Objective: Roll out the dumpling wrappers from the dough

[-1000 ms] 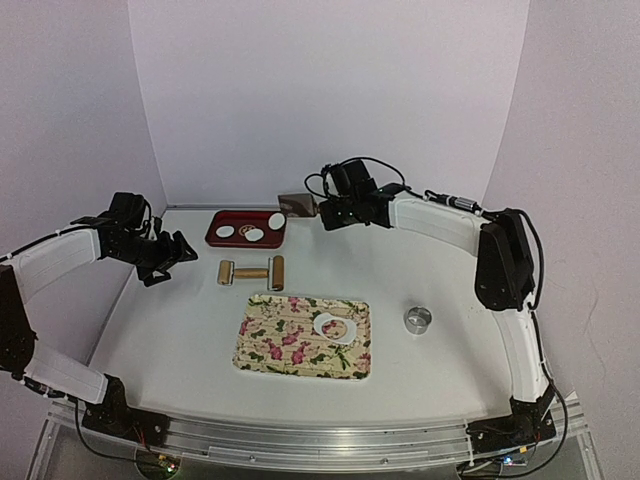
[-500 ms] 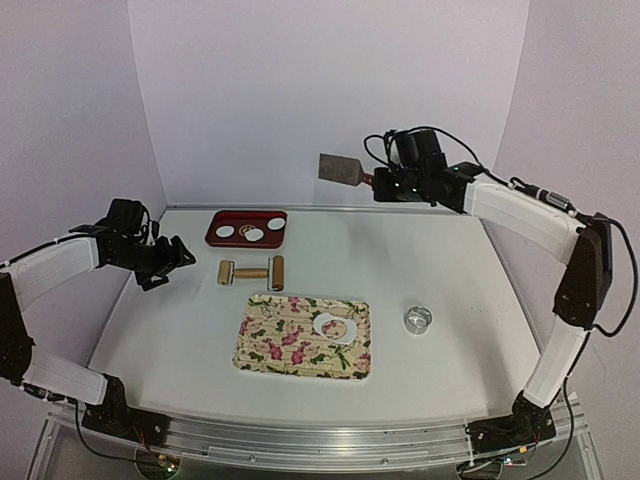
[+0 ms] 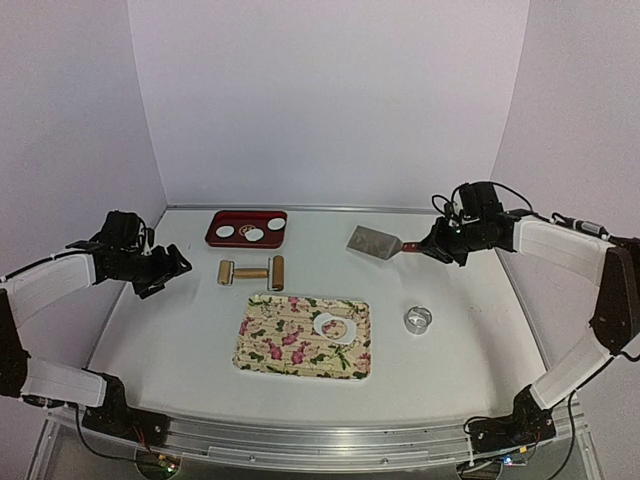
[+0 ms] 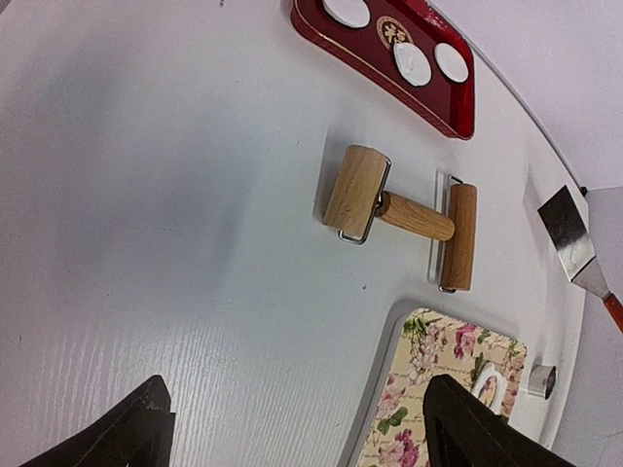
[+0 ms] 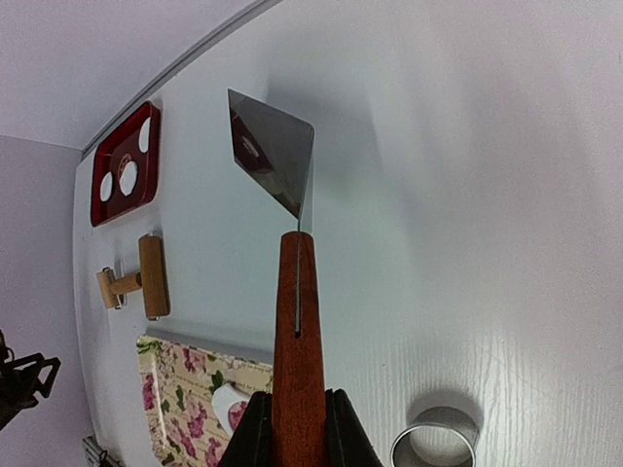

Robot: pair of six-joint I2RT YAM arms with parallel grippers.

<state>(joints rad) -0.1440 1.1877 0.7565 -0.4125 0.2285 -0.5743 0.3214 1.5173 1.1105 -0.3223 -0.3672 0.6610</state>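
Okay, so the three dumpling wrappers (image 3: 254, 234) are sitting in the little red tray (image 3: 240, 217) at the far left-centre of the bench (image 3: 180, 330). They're small white discs, lying apart from each other, two toward one end and one toward the other.

The right fingers (image 5: 255, 433) are clamped on the reddish wooden handle of a spatula (image 3: 372, 241). From the wrist view the handle runs straight up between them and the metal blade sticks out past it. In the top view the blade points left, low over the far middle of the bench, well apart from the red tray. I can't tell if the blade is actually touching the surface.

The left fingers (image 4: 146, 428) are spread wide with nothing between them, hanging over the left side of the bench, and their camera looks across at the wooden rolling pin (image 3: 250, 272). That one lies flat just in front of the red tray, a fat roller on one end of the handle and a slimmer one on the other.

Nearer the arms is a floral tray (image 3: 275, 335) with a white dough leftover (image 3: 335, 327) on it, hole punched in the middle. The metal ring cutter (image 3: 418, 319) stands on the bench to the right of that tray, not touching it.
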